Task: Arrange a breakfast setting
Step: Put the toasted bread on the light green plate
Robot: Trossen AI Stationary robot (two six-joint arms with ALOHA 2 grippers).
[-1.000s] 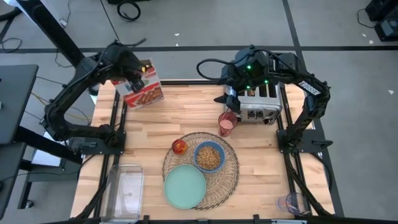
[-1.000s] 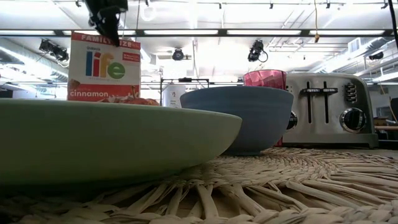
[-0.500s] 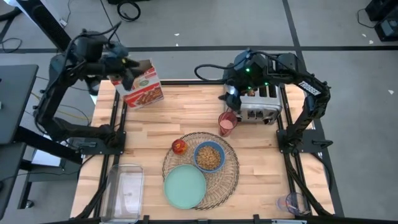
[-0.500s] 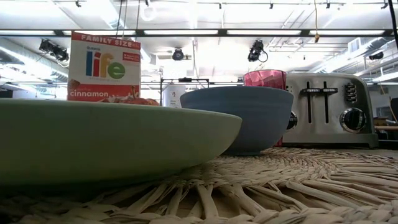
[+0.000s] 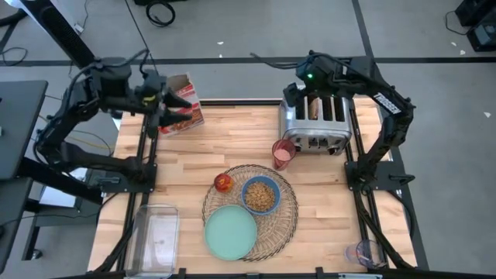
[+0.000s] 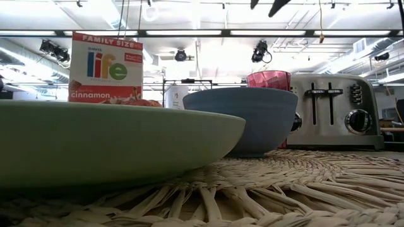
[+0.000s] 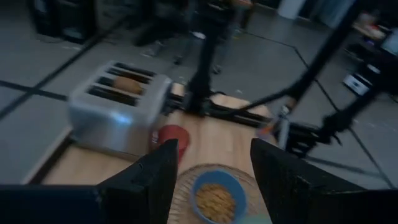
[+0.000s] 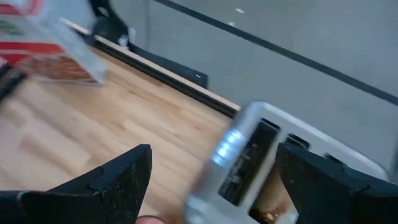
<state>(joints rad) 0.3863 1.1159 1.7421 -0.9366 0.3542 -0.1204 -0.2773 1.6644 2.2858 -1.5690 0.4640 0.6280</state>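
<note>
Placemat (image 5: 285, 221): near table edge, carrying mint-green plate (image 5: 230, 232) and cereal-filled blue bowl (image 5: 260, 195)
Apple (image 5: 223, 182): touching the mat's rim
Pink cup (image 5: 283, 153): just before toaster (image 5: 316, 124)
Toast slice (image 5: 315, 109): in a slot
Left gripper (image 7: 213, 180): spread, empty, beside cereal box (image 5: 184, 108)
Right gripper (image 8: 211, 180): spread, empty, above toaster
</note>
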